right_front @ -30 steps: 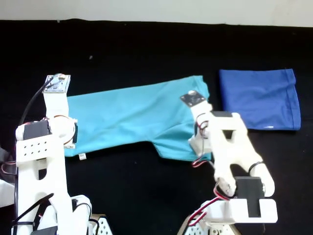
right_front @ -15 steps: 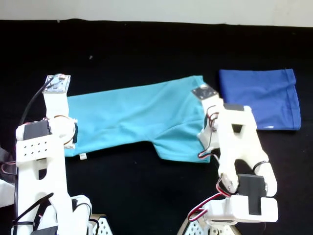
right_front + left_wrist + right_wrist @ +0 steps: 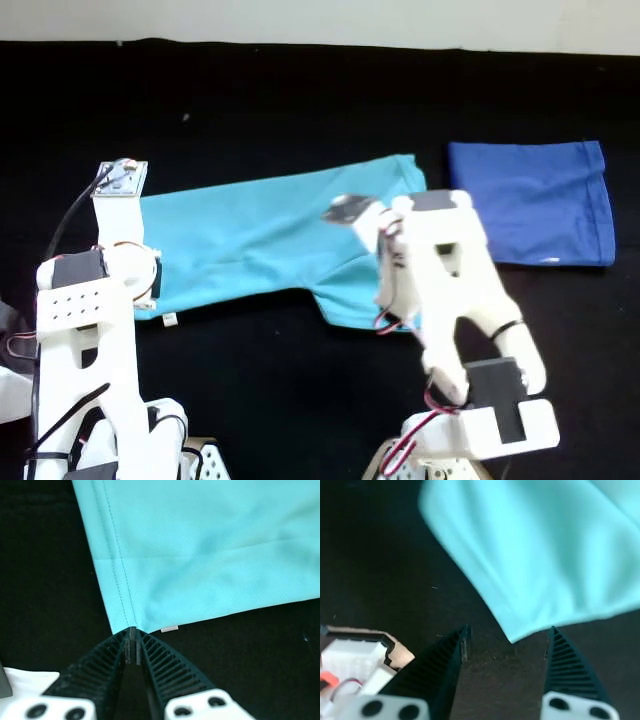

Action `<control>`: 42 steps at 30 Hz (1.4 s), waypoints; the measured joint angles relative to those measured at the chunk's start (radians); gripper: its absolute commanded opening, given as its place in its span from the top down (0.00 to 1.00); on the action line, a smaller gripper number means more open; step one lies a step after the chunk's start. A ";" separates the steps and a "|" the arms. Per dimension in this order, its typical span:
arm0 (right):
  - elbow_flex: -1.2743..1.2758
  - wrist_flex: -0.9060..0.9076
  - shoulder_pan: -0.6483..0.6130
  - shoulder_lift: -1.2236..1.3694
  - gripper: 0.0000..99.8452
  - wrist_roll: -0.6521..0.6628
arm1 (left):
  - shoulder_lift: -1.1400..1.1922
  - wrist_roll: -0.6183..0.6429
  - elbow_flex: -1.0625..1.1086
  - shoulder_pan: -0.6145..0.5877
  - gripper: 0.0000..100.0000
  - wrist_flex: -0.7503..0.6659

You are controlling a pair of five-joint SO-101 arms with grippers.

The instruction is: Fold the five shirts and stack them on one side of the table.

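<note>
Left claw [image 3: 131, 633] pinching teal shirt [image 3: 210, 550] corner, right claw [image 3: 508, 633] spread above its edge

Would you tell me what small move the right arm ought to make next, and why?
Probably ease the right gripper forward and close it on the teal shirt: its jaws stand open with the shirt's edge just ahead between them, while the left gripper is shut on the hem corner.

Black table, pale wall
The black table top [image 3: 250, 100] runs across the view; a pale wall strip [image 3: 320, 20] borders its far edge.
</note>
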 measured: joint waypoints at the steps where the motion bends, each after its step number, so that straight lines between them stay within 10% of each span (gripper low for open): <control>1: 0.000 0.000 -0.028 -0.002 0.76 0.011 | 0.000 0.000 0.000 0.000 0.99 0.000; 18: -0.031 -0.184 -0.104 0.341 0.77 0.023 | 0.000 0.000 0.000 0.000 0.99 0.000; 23: -0.046 -0.216 -0.098 0.365 1.00 0.023 | 0.000 0.000 0.000 0.000 0.99 0.000; 31: -0.069 -0.247 -0.052 0.371 0.99 0.023 | 0.000 0.000 0.012 0.000 0.99 -0.002; 42: -0.407 -0.054 0.071 0.385 0.99 0.023 | 0.000 0.002 0.235 0.000 0.99 -0.249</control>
